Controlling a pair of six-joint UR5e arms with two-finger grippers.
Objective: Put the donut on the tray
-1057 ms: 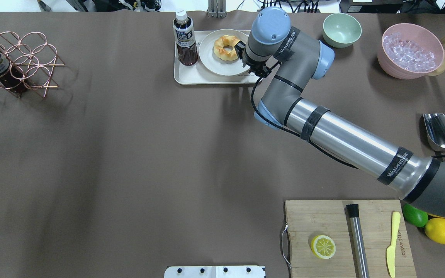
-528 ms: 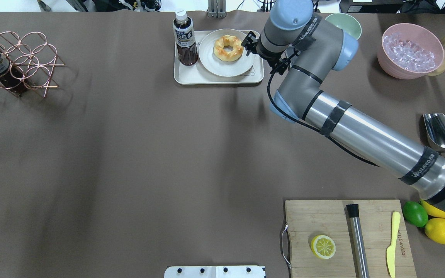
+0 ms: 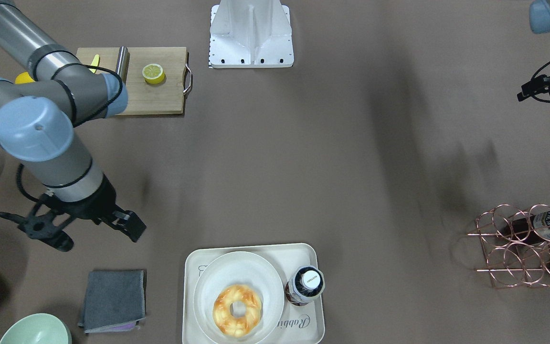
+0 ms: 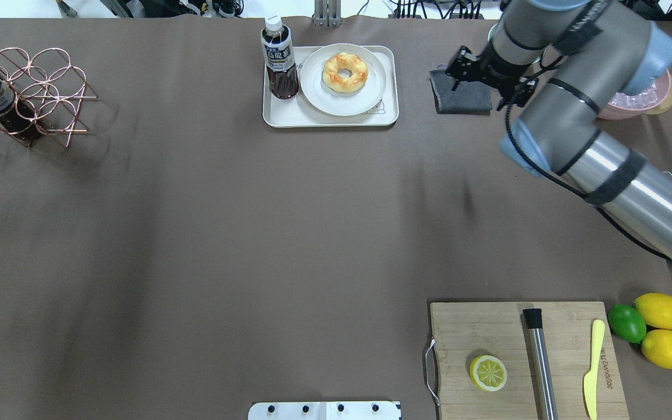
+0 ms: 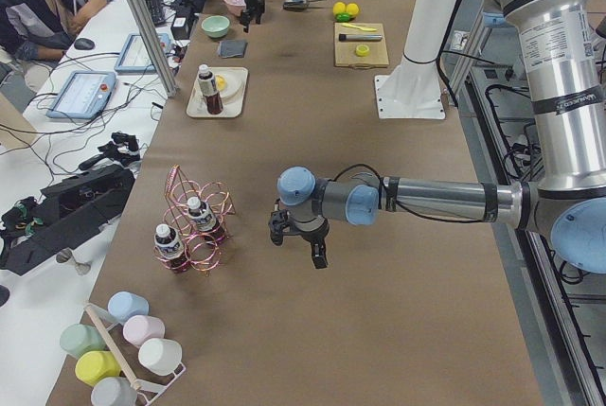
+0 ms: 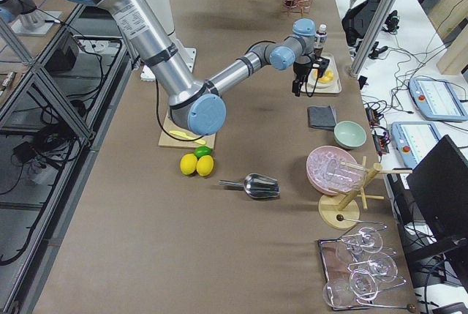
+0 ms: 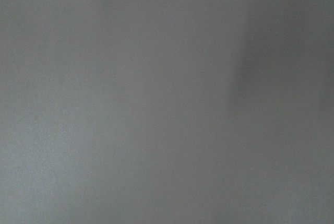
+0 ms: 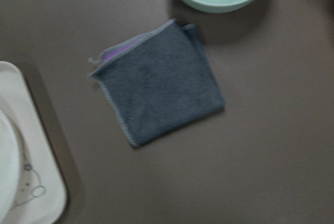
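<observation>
As my right gripper [image 3: 97,237] hangs wide open & empty, well off the tray [image 3: 303,329], I reckon job's done: donut [image 3: 237,310] sits on the plate [image 3: 241,267] inside tray. Only parking arm left, imo.

Table contents, as placed in the overhead view.
- Cutting board [image 4: 487,332], 5 o'clock, bearing a lemon half [image 4: 488,373], steel rod [image 4: 541,361] and yellow knife [image 4: 591,367].
- Lime [image 4: 626,324] and two lemons [image 4: 668,349] at the board's 3 o'clock.
- Plate [image 4: 324,96], 12 o'clock.
- Bottle [image 4: 279,58] just beside the plate, at its 9 o'clock.
- Grey cloth [image 4: 464,102], 1 o'clock.
- Copper wire rack [image 4: 38,87], 10 o'clock.
</observation>
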